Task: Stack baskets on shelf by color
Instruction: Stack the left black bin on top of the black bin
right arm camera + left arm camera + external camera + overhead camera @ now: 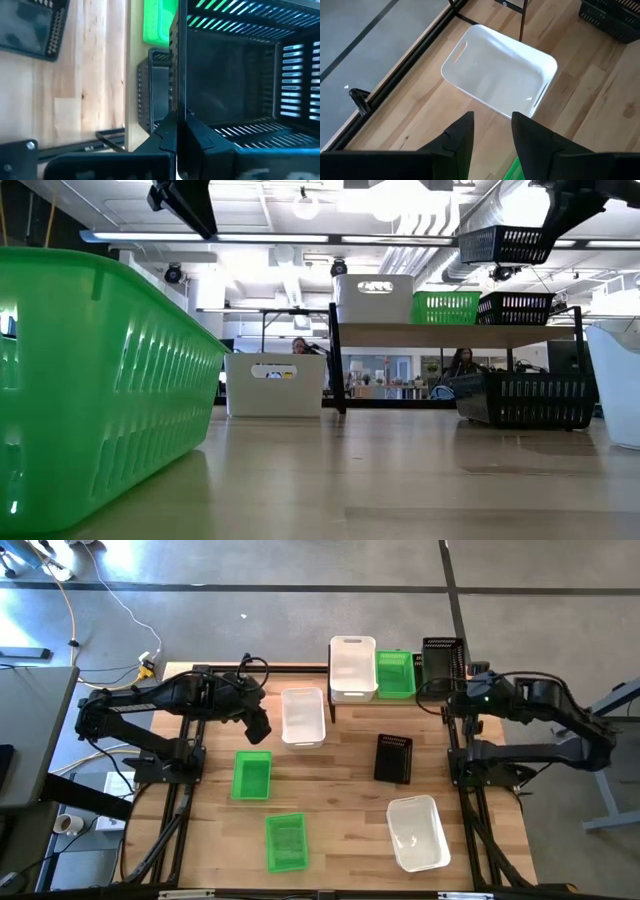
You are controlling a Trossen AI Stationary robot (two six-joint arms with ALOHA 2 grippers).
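The right claw (176,131) pinched the wall of a black basket (506,244), held in the air above another black basket (516,307) at the shelf's (460,333) right end. The left claw (491,131) hung part open over the tabletop beside a white basket (498,70).

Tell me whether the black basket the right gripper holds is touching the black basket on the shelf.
Apart. In the low view, the held black basket hangs clearly above the black basket on the shelf, with open background showing between them.
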